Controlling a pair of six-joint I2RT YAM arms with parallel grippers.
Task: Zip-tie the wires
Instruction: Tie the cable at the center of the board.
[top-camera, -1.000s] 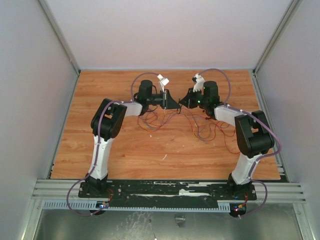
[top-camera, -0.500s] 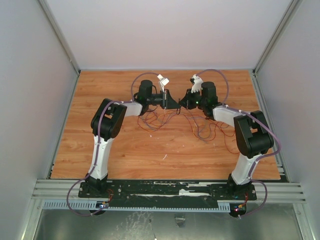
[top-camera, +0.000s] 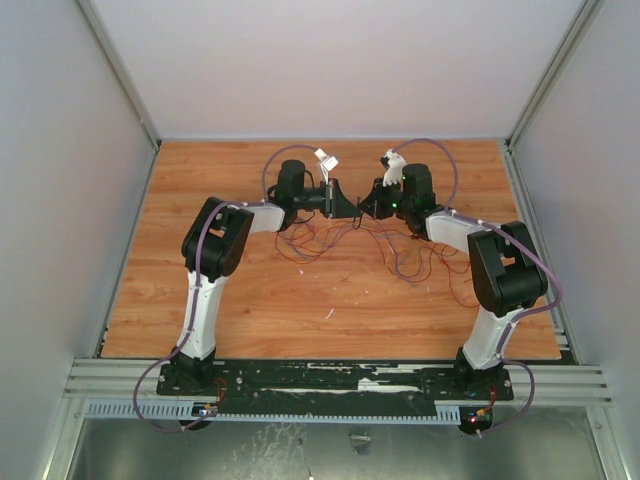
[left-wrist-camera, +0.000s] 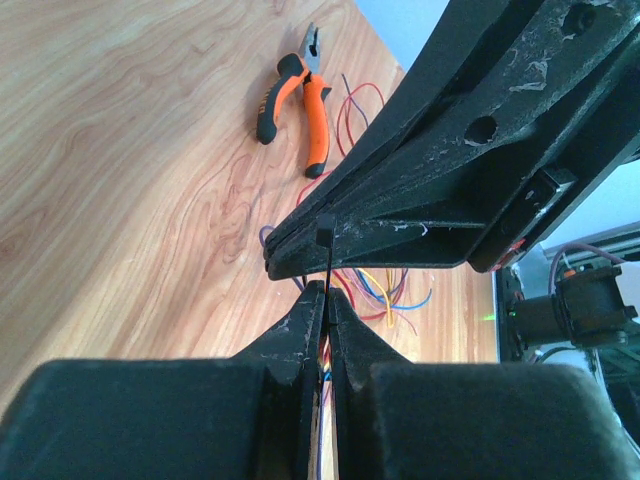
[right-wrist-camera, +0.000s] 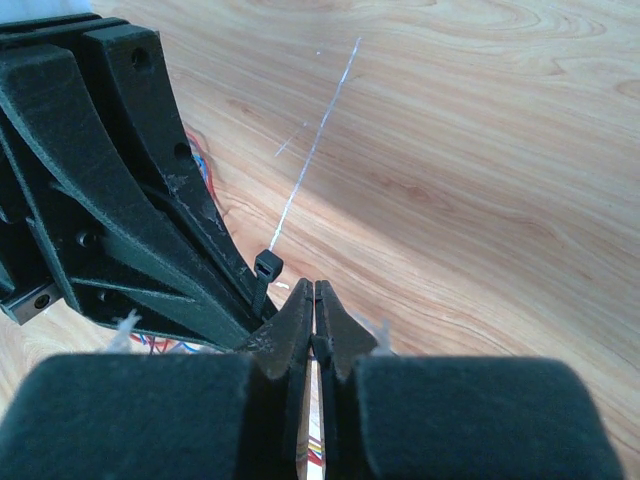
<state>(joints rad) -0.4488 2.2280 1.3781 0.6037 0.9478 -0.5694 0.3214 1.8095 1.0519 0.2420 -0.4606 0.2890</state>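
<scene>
My left gripper (top-camera: 354, 204) and right gripper (top-camera: 366, 206) meet tip to tip at the back middle of the table. In the left wrist view my left gripper (left-wrist-camera: 327, 292) is shut on the zip tie (left-wrist-camera: 326, 258), a thin black strip rising to its small head against the right gripper's fingers (left-wrist-camera: 420, 215). In the right wrist view my right gripper (right-wrist-camera: 315, 287) is shut with a small dark piece between the jaws. The zip tie head (right-wrist-camera: 267, 266) stands just left of them. The wires (top-camera: 400, 260) lie in loose red and dark loops below both grippers, and also show in the left wrist view (left-wrist-camera: 385, 290).
Orange-handled pliers (left-wrist-camera: 297, 95) lie on the wood beyond the grippers in the left wrist view. A small white scrap (top-camera: 329, 314) lies on the table's near middle. Grey walls close the table at back and sides. A white scratch (right-wrist-camera: 318, 135) runs across the wood.
The right gripper has shifted slightly left toward the left gripper, and the wire loops under it moved a little. The left arm has not visibly moved.
</scene>
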